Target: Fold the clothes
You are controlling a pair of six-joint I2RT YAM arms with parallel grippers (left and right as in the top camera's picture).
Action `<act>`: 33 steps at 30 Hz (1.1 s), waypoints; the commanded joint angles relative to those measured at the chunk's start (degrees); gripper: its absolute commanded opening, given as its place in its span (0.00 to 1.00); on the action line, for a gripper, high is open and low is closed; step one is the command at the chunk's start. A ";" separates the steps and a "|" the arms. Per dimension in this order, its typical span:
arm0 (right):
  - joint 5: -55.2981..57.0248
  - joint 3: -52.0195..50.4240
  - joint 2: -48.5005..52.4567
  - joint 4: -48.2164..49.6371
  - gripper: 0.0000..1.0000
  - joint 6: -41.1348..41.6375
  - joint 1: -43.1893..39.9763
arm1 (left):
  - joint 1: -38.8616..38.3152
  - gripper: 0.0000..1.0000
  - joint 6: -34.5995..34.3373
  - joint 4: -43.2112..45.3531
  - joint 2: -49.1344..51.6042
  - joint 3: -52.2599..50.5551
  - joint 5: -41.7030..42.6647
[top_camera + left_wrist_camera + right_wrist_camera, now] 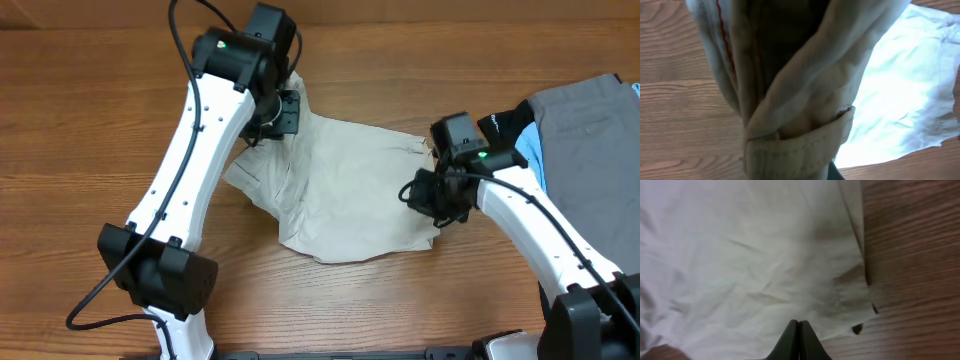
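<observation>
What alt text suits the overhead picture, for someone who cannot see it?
Cream clothes lie crumpled on a wooden table; the robot's left gripper holds one end raised, its right gripper is shut at the opposite edge. Grey trousers lie at far right.

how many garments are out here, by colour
beige: 1, the beige clothes
grey: 1, the grey trousers
light blue: 1, the light-blue garment
black: 1, the black garment
total: 4
</observation>
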 commanded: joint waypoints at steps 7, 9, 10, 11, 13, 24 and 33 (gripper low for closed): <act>2.23 -15.72 0.07 13.18 0.04 3.04 -0.26 | -4.46 0.04 -3.13 1.44 -0.76 1.60 -0.07; 2.25 -18.51 0.07 15.76 0.04 3.08 -0.26 | -5.25 0.04 -3.32 1.62 0.02 1.57 -0.04; 2.25 -19.67 0.07 16.63 0.04 3.54 -0.26 | -5.62 0.04 -4.02 1.66 0.52 1.57 -0.07; 2.25 -20.55 0.11 17.27 0.04 4.44 -0.26 | -5.92 0.04 -4.39 1.84 0.87 1.57 0.02; 1.88 -22.60 0.11 19.15 0.04 6.69 -0.26 | -6.64 0.04 -4.98 2.54 1.84 1.57 0.57; -1.27 -23.87 0.11 19.93 0.04 9.53 -0.26 | -11.93 0.04 -6.19 6.80 2.93 1.55 4.83; -1.27 -23.87 0.11 19.89 0.04 9.51 -0.26 | -15.87 0.04 -8.55 9.97 5.66 1.44 4.79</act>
